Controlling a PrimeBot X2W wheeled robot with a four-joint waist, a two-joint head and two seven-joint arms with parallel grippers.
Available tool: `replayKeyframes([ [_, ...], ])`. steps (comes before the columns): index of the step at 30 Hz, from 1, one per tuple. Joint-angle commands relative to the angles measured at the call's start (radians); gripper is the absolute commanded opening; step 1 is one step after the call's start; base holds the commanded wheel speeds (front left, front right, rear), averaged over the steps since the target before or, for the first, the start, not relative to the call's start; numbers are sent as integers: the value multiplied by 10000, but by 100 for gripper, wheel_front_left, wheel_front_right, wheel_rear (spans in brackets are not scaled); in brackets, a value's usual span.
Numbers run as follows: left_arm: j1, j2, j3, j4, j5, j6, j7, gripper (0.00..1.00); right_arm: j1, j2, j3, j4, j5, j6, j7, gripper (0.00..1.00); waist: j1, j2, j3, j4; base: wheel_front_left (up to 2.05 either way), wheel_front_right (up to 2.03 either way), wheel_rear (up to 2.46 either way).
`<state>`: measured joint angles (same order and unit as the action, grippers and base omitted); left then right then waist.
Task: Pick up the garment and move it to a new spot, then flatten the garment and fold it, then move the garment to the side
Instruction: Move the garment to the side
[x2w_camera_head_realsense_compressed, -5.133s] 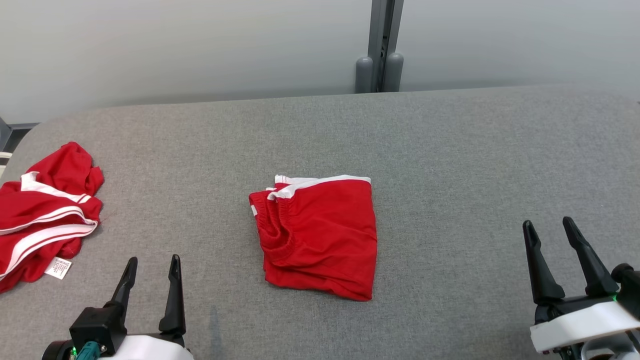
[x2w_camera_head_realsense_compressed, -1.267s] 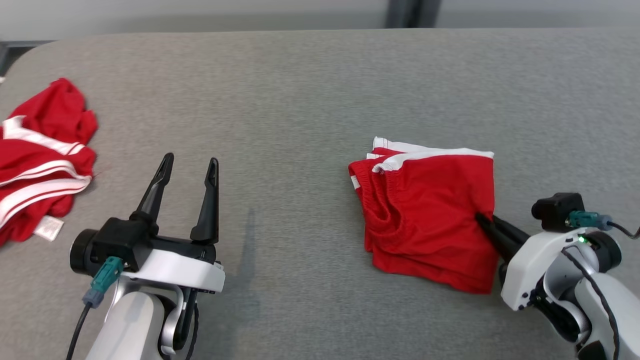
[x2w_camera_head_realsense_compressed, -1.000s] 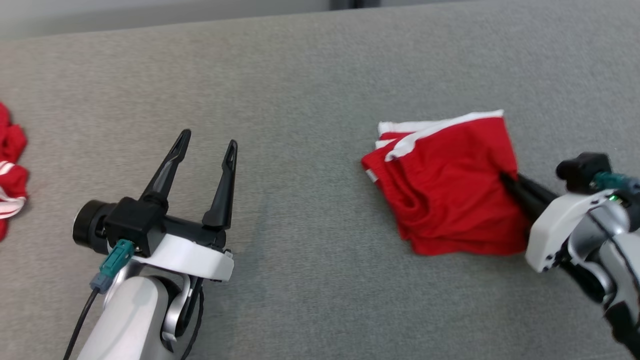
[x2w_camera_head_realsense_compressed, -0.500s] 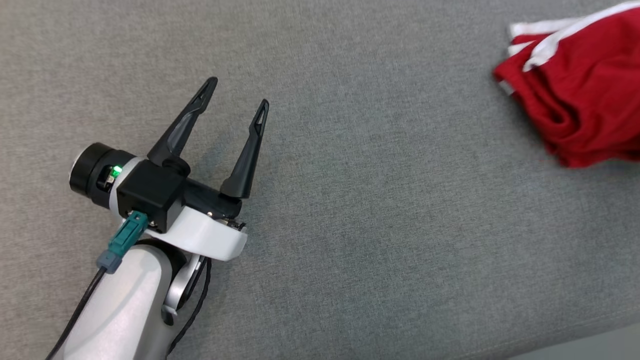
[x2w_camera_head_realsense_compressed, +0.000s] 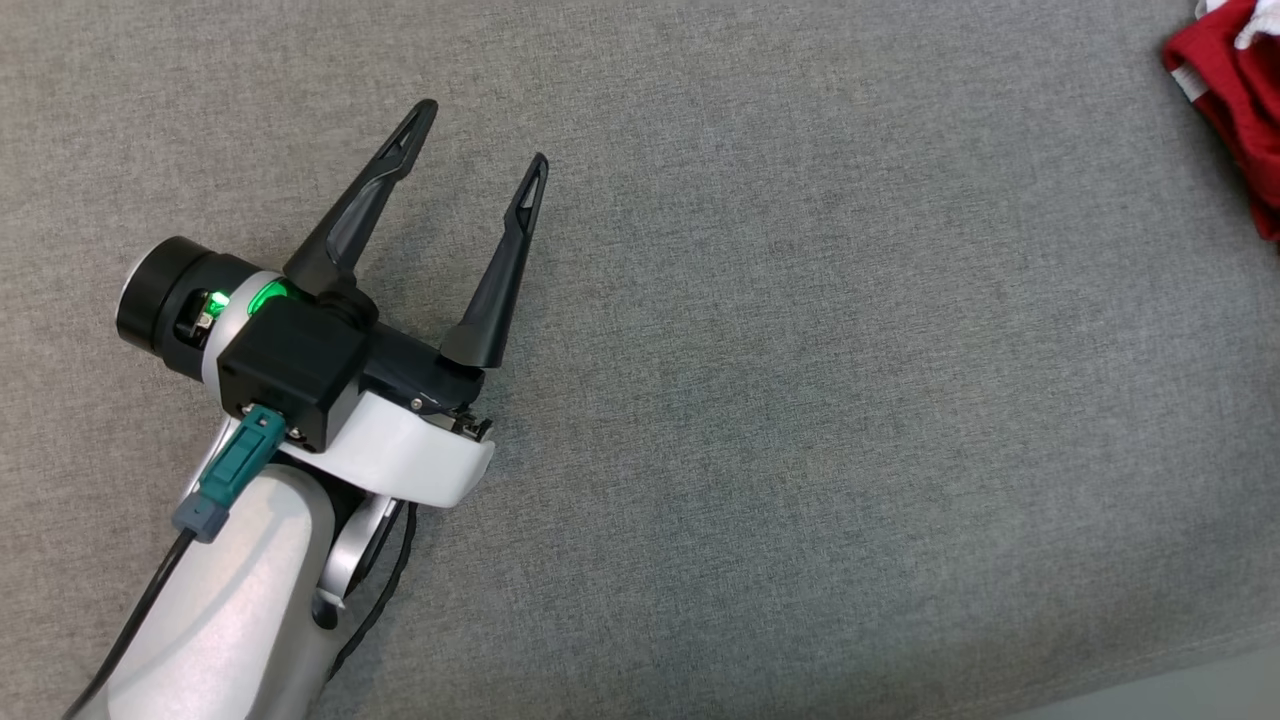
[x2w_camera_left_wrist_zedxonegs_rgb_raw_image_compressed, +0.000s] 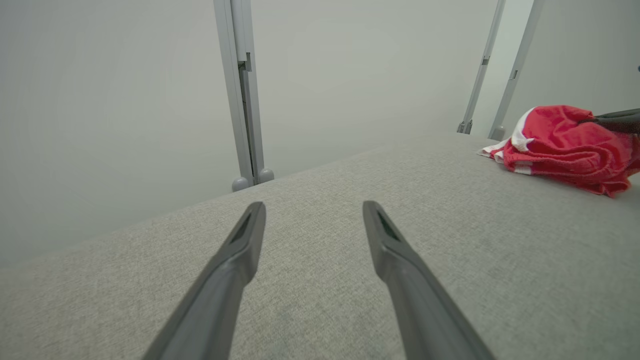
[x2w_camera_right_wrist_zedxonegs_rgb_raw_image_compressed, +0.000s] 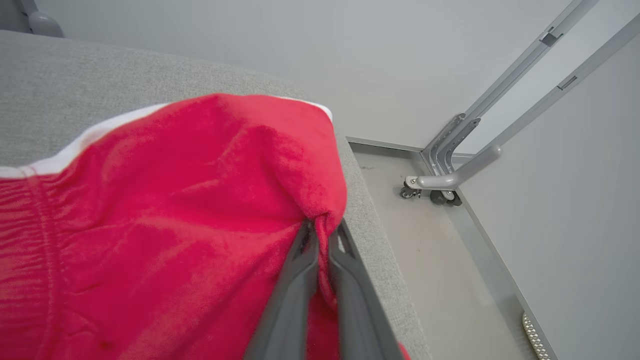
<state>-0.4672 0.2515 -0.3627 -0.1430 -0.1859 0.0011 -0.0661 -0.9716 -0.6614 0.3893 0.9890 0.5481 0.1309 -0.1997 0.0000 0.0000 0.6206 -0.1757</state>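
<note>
Bright, even light; soft shadows

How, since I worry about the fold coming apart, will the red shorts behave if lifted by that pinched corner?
Probably floppy: the shorts bunch into a peak where the right gripper pinches them, so the layers would likely sag apart. Likely light: one thin pinch holds up that corner. They lie near the table edge, so a push might slide them off.

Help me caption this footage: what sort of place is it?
Probably a robot test room: a grey padded table, plain wall panels between metal posts, and red shorts for folding practice.
</note>
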Motion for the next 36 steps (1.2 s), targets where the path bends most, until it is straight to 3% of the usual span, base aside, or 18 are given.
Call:
replayKeyframes([
  [1,-193,75,35,-41,39,46,1,100,-210,47,-149,220,-85,-1,-184,89,0,0,49,20,0,0,0],
  [2,-212,82,36,-42,30,53,4,100,-276,120,-186,380,-158,-1,-246,100,0,0,66,26,0,0,0],
  [7,8,91,57,159,-103,105,-97,100,-196,594,-655,1032,-167,-1,-574,100,0,0,-223,-23,0,0,0],
  [11,285,90,112,307,-222,207,-210,100,282,1023,-1064,780,3,-1,-667,100,0,0,-697,-83,0,0,0],
  [16,773,109,288,473,-441,394,-345,100,1383,1571,-1814,-542,-345,-1,-655,100,0,0,-1412,-151,0,0,0],
  [25,1912,35,833,656,-949,974,-609,100,3926,3180,-3001,-3598,-1511,-1,-660,100,0,0,-2515,90,0,0,0],
  [36,3120,-209,1519,913,-1626,1577,-1070,100,6039,4596,-3282,-6168,-2609,-1,-588,100,0,0,-3409,869,0,0,0],
])
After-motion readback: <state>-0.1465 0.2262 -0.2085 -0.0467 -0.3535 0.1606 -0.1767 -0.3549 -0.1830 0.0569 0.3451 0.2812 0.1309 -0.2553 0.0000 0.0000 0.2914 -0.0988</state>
